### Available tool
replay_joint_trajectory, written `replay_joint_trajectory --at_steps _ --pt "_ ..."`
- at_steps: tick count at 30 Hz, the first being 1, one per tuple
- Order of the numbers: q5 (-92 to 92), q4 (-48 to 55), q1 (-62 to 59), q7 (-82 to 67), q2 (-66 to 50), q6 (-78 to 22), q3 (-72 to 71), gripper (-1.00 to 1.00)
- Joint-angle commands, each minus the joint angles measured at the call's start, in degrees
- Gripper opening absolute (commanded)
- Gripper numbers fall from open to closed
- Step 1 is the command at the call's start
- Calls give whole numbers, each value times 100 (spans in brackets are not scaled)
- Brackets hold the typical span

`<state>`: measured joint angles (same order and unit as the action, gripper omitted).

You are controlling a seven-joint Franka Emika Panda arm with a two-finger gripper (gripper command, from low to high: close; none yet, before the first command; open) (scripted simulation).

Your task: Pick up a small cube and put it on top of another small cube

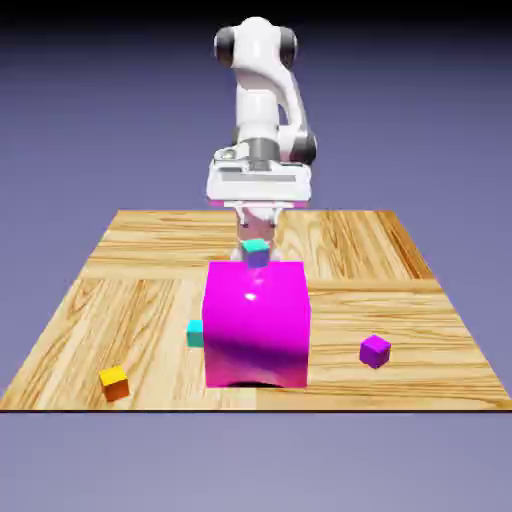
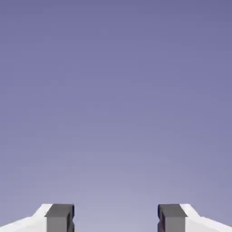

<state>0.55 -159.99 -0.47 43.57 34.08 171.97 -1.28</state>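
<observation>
Two views reach me from the rig, and neither carries any readable writing, brand or label.

In the exterior view I see the wooden table (image 1: 150, 250) with a big magenta block (image 1: 256, 325) standing near its front middle; the gripper (image 1: 255, 232) hangs behind and above that block, its white hand wide and level. Just under the fingers sits a tiny cube (image 1: 256, 252) with a teal top and a blue-violet side face, showing at the block's top rear edge; I cannot tell from here whether the fingers touch it, nor whether it rests on the table behind the block or hangs clear. The other small teal cube (image 1: 195, 333) lies on the table, pressed close against the block's side toward the exterior view's left, partly hidden by it. An orange cube (image 1: 114, 382) sits near the front corner on the exterior view's left; a purple cube (image 1: 375, 350) sits well apart on the exterior view's right.

In the hand view I see only the plain blue-violet backdrop; the two grey fingertips (image 2: 60, 217) stand wide apart at the bottom edge, with nothing between them; the fingers hold nothing that shows here.
</observation>
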Motion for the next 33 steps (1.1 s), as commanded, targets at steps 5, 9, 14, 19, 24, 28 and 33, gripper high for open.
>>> replay_joint_trajectory --at_steps 5,9,14,19,24,28,33 --pt "885 432 -555 452 -796 -1246 250 0" --pt "1622 768 -991 801 -1521 -2243 505 0" --pt "2543 1188 -1535 1237 -2428 -3489 823 0" --pt "3359 1501 -1952 1556 -3385 -4491 1221 0" --pt "4003 1637 -2160 1683 -4423 -5093 1747 0" --pt "4337 1683 -2239 1720 -5028 -5362 2069 0" --pt "5269 1631 -2159 1110 -5829 -4729 1575 -100"
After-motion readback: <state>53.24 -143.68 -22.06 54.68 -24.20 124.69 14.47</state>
